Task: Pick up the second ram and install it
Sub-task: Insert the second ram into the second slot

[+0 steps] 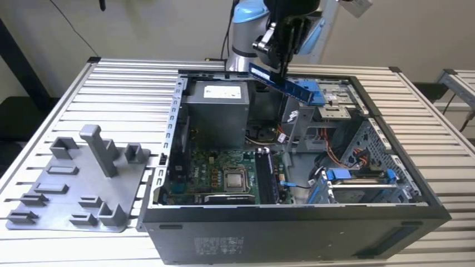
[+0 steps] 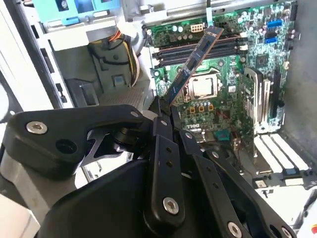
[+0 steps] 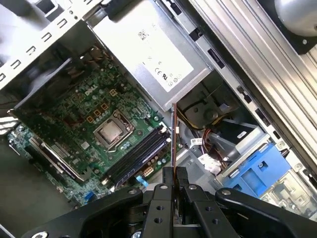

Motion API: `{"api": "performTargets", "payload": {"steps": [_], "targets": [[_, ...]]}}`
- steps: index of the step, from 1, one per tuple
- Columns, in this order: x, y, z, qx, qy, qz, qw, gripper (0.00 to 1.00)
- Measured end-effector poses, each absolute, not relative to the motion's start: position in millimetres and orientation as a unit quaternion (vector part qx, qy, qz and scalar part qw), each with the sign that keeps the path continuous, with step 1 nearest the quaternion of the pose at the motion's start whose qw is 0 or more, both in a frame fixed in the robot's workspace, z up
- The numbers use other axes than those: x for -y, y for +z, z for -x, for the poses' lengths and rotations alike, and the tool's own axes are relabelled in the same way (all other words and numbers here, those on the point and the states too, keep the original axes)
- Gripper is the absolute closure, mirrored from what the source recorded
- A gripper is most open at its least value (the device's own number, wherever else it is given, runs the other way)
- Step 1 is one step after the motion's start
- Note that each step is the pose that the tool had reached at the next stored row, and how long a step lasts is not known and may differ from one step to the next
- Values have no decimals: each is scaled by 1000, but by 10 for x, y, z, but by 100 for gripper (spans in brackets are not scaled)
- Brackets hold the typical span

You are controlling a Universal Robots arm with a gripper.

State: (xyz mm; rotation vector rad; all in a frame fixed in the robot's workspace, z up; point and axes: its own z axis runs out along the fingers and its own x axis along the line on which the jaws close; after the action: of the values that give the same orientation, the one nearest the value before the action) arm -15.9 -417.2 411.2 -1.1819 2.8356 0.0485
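Black fingers of the one gripper [image 1: 282,62] pinch the second ram [image 1: 298,90] near its middle. This single stick hangs tilted in the air above the open computer case [image 1: 415,194]. In the second wrist view one end lies over the memory slots [image 2: 198,49], just beside the one processor [image 2: 203,87] on the green motherboard [image 2: 233,114]. One grey fixture tray [image 1: 44,222] lies on the slatted table [image 1: 126,100], at the exterior view's left of the case.

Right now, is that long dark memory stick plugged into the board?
Out: the fingers hold the long dark memory stick clear of the green board.
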Motion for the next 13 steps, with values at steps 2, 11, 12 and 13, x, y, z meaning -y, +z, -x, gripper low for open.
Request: {"api": "performTargets", "payload": {"steps": [2,11,12,13], "targets": [[4172,4111,159,-929,15,368,35,86],[4172,4104,159,-954,12,298,36,86],[4172,4103,159,-956,12,292,36,86],[4172,4102,159,-958,12,285,36,86]]}}
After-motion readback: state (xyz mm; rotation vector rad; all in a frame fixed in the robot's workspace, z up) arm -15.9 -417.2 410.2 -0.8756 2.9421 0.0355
